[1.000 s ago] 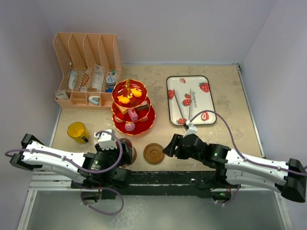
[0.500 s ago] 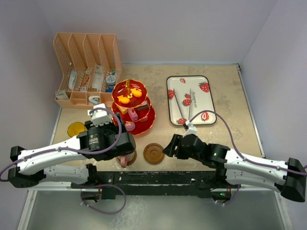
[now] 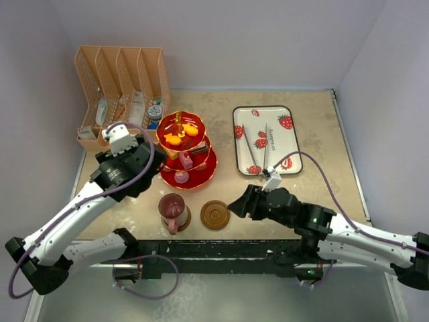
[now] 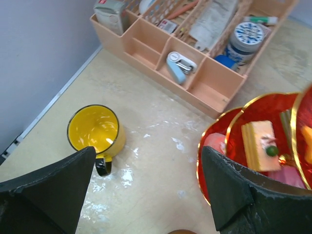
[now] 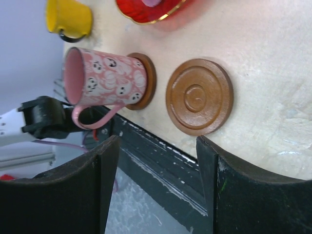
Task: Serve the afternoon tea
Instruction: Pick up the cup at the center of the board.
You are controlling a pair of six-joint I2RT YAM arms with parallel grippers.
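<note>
Scuffed, streaky beige tabletop [image 3: 308, 194]. The left arm swept up from the lower-left corner of the overhead frame, elbow bent, with its wrist over the gap between the peach slotted organizer [image 3: 120, 67] and the stand. The left claw [image 4: 147, 153] was spread wide with nothing in it. The right arm lay low along the bottom edge, and the right claw [image 5: 157, 141] pointed toward the coasters, fingers apart and empty too. The red see-through three-tier stand [image 3: 208, 168], gold-rimmed, sat centre-left. The white strawberry-print tray [image 3: 281, 137] sat upper right with metal tongs [image 3: 258, 151] lying on it. The pink mug [image 3: 172, 208], white blobby print, stood on a round wooden coaster [image 5: 148, 83], with a second ridged coaster [image 3: 215, 215] bare just beside it. The glossy yellow mug [image 4: 95, 129] sat left in the left wrist view, apart from the stand. Little toy cakes [image 4: 258, 144] sat on the tiers.
</note>
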